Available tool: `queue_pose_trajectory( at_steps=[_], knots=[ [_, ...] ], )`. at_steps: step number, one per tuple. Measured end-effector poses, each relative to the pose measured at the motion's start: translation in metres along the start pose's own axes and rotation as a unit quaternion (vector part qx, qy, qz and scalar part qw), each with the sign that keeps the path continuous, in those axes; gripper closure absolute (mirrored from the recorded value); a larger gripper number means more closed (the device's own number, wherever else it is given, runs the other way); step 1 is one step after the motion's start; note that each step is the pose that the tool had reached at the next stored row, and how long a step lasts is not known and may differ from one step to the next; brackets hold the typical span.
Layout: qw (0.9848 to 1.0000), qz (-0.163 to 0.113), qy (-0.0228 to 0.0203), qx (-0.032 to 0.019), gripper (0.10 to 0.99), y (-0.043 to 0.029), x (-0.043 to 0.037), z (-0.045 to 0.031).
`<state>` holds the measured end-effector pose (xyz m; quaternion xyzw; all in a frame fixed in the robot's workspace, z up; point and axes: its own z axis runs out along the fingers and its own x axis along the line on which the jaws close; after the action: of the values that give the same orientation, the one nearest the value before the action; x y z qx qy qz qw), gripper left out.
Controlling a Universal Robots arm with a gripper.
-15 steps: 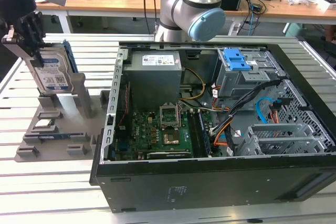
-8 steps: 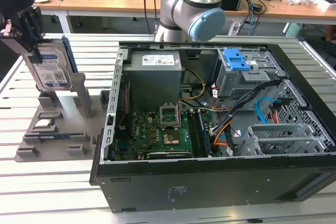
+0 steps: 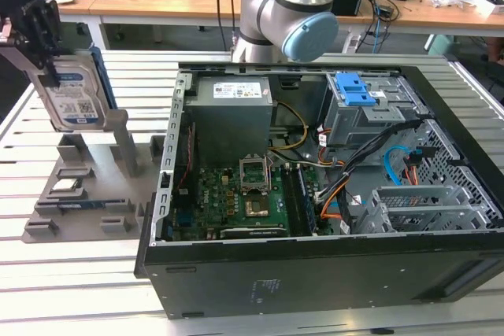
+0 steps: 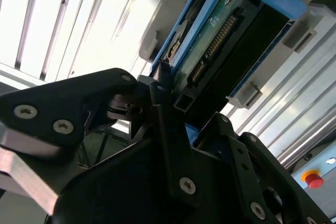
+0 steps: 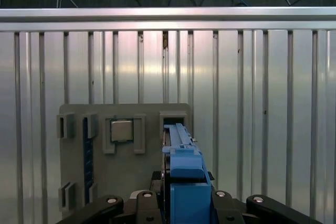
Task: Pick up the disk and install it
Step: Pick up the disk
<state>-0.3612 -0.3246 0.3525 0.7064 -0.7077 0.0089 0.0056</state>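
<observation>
The disk (image 3: 75,96), a silver drive with a white-and-blue label and a blue frame, hangs upright at the exterior view's far left. My gripper (image 3: 46,57) is shut on its upper part. It is raised above the grey holder plate (image 3: 87,210). In the first wrist view the disk's blue edge (image 5: 184,177) sits between the black fingers (image 5: 144,200), over an empty slot (image 5: 173,119) of the plate. The second wrist view shows the disk's green circuit board and connector (image 4: 215,45) clamped by my gripper (image 4: 170,106).
An open black computer case (image 3: 315,261) lies to the exterior view's right of the plate, with a motherboard (image 3: 236,198), a blue drive bay (image 3: 354,92) and cables inside. A small square chip (image 3: 64,186) (image 5: 121,129) rests on the plate. The arm's base (image 3: 287,5) stands behind the case.
</observation>
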Motion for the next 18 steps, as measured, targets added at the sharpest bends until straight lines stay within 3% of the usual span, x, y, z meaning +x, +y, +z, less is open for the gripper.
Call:
queue_pose_trajectory(
  at_steps=[2,4,15,18],
  knots=[
    [1.0,0.0,0.0,0.0,0.722,-0.0002,0.0,-0.005],
    [1.0,0.0,0.0,0.0,0.722,-0.0024,-0.0002,-0.043],
    [1.0,0.0,0.0,0.0,0.722,-0.0038,-0.0003,-0.0631],
    [1.0,0.0,0.0,-0.0001,0.722,-0.0043,-0.0003,-0.0718]
  ],
)
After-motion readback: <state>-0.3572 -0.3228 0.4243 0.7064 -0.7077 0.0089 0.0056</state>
